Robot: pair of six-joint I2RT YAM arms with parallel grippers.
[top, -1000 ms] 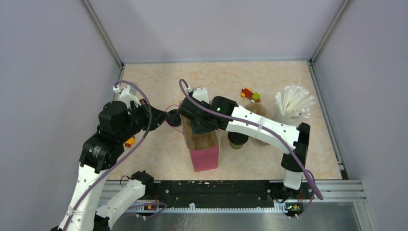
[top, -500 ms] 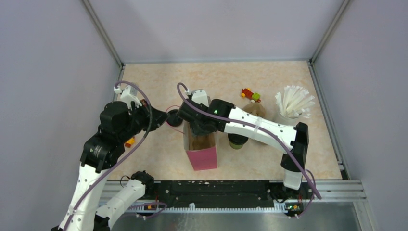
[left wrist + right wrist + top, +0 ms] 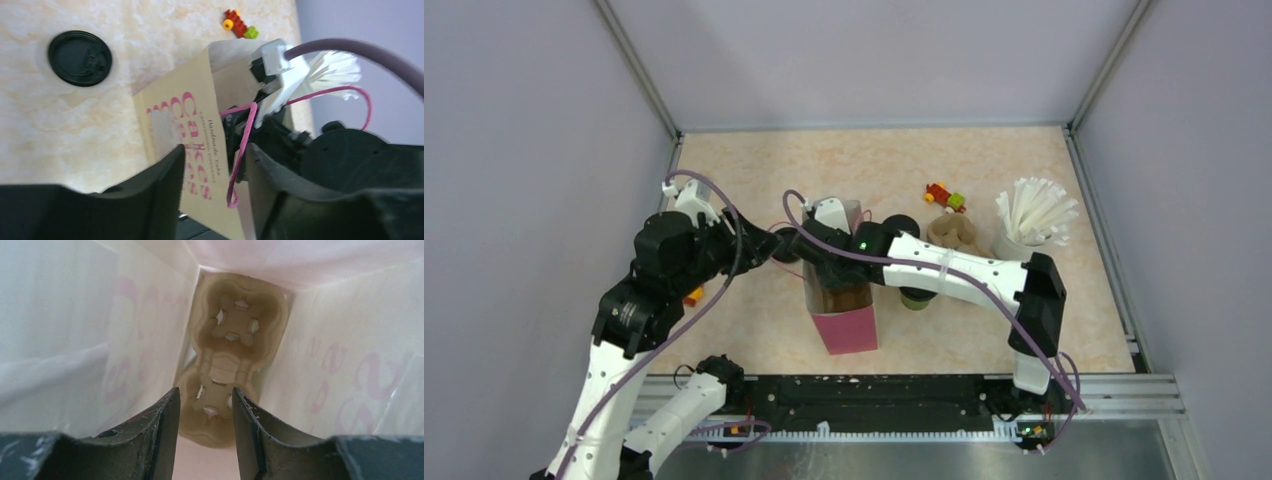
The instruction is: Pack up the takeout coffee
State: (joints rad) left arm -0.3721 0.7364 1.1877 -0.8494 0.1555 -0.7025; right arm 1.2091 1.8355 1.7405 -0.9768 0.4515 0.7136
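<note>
The right gripper (image 3: 205,392) is reached down into the bag (image 3: 849,330), parted and empty; the left gripper (image 3: 216,150) is held parted alongside.

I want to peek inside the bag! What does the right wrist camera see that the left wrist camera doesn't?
Only the right wrist camera looks down inside the bag: a brown cup carrier lies at the bottom, with no cups in it, and the right claw is open and empty. Only the left wrist camera shows the bag's outside with pink writing, a black lid on the table, toy bricks, white straws and the open left claw. Both show the same bag.
</note>
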